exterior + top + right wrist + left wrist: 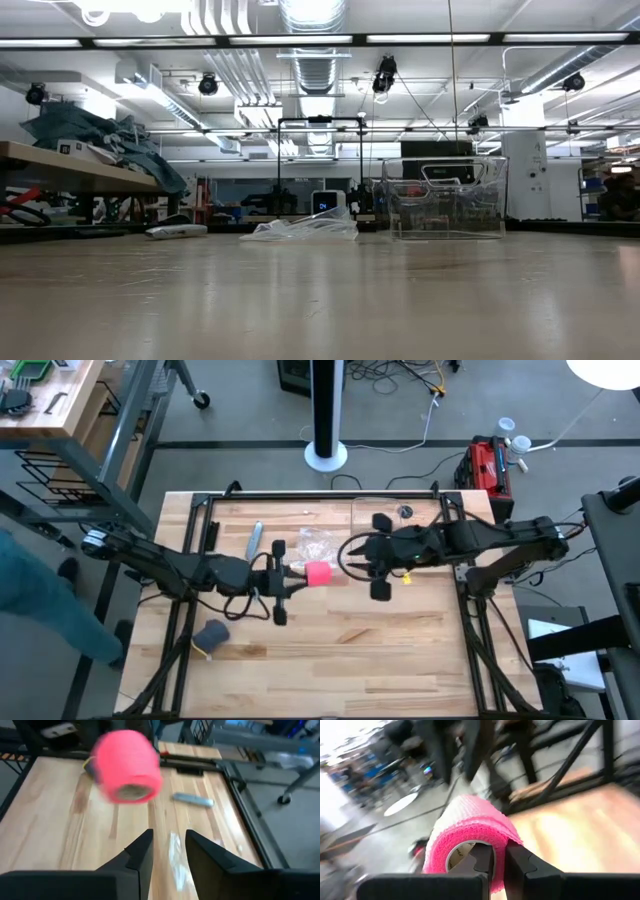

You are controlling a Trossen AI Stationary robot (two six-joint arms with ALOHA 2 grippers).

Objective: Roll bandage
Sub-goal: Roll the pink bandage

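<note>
Pink-red compact roll of soft fabric bandage (318, 573) sitting above wooden counter (400, 640) centre, left hand (498, 862) clenching on its edge. Right hand (168, 851) hovering just beside roll, fingers parted, grasping nothing. Clear crinkled plastic bag (318, 544) lying near.

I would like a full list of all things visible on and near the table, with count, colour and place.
bandage: one, bright pink roll, table middle, held up by the left end effector
plastic bag: one, clear, crinkled, behind the roll
lump: one, dark grey-blue, front left
silver object: one, long, back left
clear box: one, back right
left end effector: shut on the roll's wall
right end effector: open, empty, facing the roll
</note>
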